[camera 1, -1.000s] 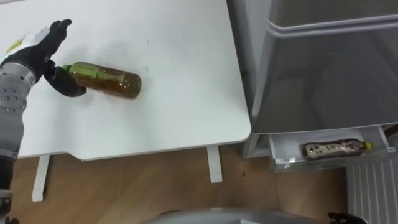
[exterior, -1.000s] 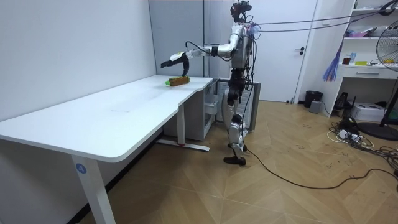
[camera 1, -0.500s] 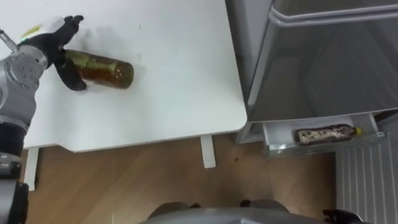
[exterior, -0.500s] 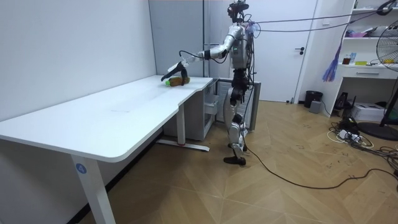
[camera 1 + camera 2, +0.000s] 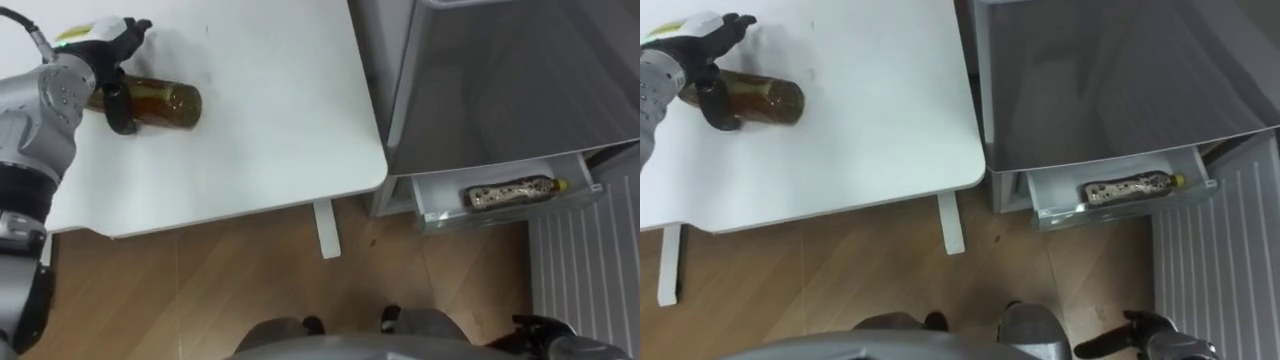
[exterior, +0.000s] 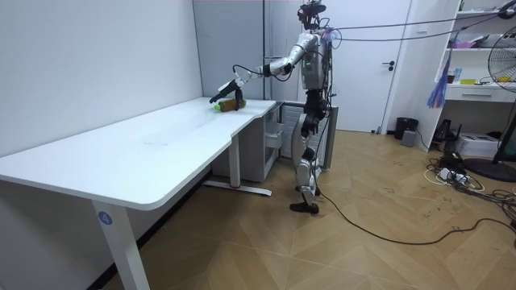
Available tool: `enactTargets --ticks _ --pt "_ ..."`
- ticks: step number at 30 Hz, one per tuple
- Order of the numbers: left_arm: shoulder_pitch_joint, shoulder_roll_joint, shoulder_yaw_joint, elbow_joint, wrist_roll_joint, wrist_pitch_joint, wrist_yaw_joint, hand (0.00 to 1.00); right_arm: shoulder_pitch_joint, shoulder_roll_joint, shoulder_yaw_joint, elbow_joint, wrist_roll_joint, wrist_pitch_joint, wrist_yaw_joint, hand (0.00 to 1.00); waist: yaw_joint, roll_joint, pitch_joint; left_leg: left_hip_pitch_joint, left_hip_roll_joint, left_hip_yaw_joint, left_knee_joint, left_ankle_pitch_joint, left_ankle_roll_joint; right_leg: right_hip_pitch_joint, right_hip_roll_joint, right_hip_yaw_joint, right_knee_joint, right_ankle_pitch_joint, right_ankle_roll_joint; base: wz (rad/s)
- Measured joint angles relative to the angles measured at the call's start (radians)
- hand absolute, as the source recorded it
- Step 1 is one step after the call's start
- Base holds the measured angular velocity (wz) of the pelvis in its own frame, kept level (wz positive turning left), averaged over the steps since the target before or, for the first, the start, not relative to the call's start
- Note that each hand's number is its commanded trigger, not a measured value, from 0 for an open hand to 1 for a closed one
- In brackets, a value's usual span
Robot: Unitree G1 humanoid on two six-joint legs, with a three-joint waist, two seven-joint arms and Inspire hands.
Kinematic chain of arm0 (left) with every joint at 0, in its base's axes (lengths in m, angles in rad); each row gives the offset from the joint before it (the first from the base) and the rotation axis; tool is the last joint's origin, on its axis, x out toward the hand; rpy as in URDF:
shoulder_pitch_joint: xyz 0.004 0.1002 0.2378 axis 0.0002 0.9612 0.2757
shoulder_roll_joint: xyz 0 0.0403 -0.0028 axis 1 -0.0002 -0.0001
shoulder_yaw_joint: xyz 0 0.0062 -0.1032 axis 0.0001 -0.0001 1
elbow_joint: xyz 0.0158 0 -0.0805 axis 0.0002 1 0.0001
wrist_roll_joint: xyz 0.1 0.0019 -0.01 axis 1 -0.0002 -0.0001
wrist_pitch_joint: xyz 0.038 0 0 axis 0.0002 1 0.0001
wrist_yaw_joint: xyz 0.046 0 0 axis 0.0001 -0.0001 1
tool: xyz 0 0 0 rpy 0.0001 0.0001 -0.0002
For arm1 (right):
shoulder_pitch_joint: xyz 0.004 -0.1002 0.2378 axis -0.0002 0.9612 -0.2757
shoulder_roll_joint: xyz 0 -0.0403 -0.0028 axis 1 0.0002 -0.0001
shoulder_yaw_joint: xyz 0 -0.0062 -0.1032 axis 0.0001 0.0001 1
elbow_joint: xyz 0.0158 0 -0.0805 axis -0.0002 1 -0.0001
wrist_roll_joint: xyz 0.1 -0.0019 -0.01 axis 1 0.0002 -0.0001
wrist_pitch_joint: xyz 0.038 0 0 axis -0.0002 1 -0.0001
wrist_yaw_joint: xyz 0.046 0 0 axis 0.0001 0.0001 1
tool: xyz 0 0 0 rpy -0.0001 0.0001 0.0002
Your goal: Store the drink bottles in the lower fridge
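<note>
The right robot hand [image 5: 1132,328] hangs low by the robot's side; you cannot tell if it is spread. The fridge's [image 5: 500,90] low drawer [image 5: 500,216] is pulled out, with one bottle [image 5: 508,192] lying inside. Farther off, a brown bottle [image 5: 165,104] lies on the bench [image 5: 270,120]. The left robot hand [image 5: 100,55] rests on it, thumb hooked round it.

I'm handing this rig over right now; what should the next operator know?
Left hand: over the brown bottle lying on the white table, thumb curled round it.
Right hand: low at the robot's side, idle.
Done: a patterned bottle lies in the open lower fridge drawer.
Left: lift the brown bottle, carry it to the drawer, lay it in.
</note>
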Motion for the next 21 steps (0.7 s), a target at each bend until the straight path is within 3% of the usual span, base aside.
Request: enactTargets --ticks 2,3,4,5,12,17,21 --pt "-0.002 0.0 -0.011 0.0 0.012 0.001 0.0 0.0 -0.012 0.0 0.0 0.011 0.028 0.001 -0.004 0.0 -0.007 -0.001 0.0007 -0.001 -0.001 0.003 -0.002 0.0 0.001 -0.005 -0.002 0.002 0.004 0.0 0.002 -0.04" --pt "-0.004 0.0 -0.025 0.0 0.032 0.001 0.0 0.17 -0.013 0.001 0.0 0.017 0.045 0.001 -0.007 0.0 -0.01 -0.004 0.0029 0.0 0.0 0.005 -0.001 0.0 0.001 -0.008 -0.006 0.003 0.012 -0.001 0.004 -0.04" --pt "-0.004 0.0 -0.032 0.0 0.036 0.001 0.0 0.75 -0.013 0.0 0.0 0.018 0.049 0.001 -0.01 0.0 -0.011 -0.004 0.0031 0.001 0.0 0.006 -0.001 0.0 0.001 -0.009 -0.006 0.004 0.014 -0.002 0.004 -0.09" --pt "-0.006 0.0 -0.044 0.0 0.05 0.001 -0.001 1.0 -0.013 0.001 0.0 0.019 0.055 0.001 -0.02 0.0 -0.012 -0.004 0.0049 0.001 0.0 0.012 -0.001 0.0 0.001 -0.012 -0.006 0.011 0.015 -0.001 0.004 -0.1" --pt "-0.012 0.001 -0.073 0.001 0.09 0.002 -0.059 1.0 -0.023 0.004 0.002 0.048 0.063 0.001 -0.036 0.0 -0.011 0.002 0.0057 0.002 0.0 0.032 -0.003 0.003 0.006 -0.016 -0.005 0.015 0.017 -0.001 0.006 -0.01" --pt "-0.02 -0.017 -0.047 0.012 0.092 0.03 0.002 1.0 -0.048 0.004 0.0 0.056 0.057 0.002 -0.045 0.0 -0.029 -0.008 0.0116 0.001 0.001 0.031 -0.001 0.004 0.008 -0.009 -0.006 0.012 0.014 0.001 0.008 0.02" --pt "-0.032 -0.028 -0.024 0.024 0.09 0.044 0.018 1.0 -0.054 0.005 0.0 0.058 0.057 0.003 -0.062 0.0 -0.04 -0.006 0.0109 0.003 0.001 0.035 -0.005 0.001 0.013 -0.01 -0.01 0.016 0.011 0.003 0.013 -0.03"
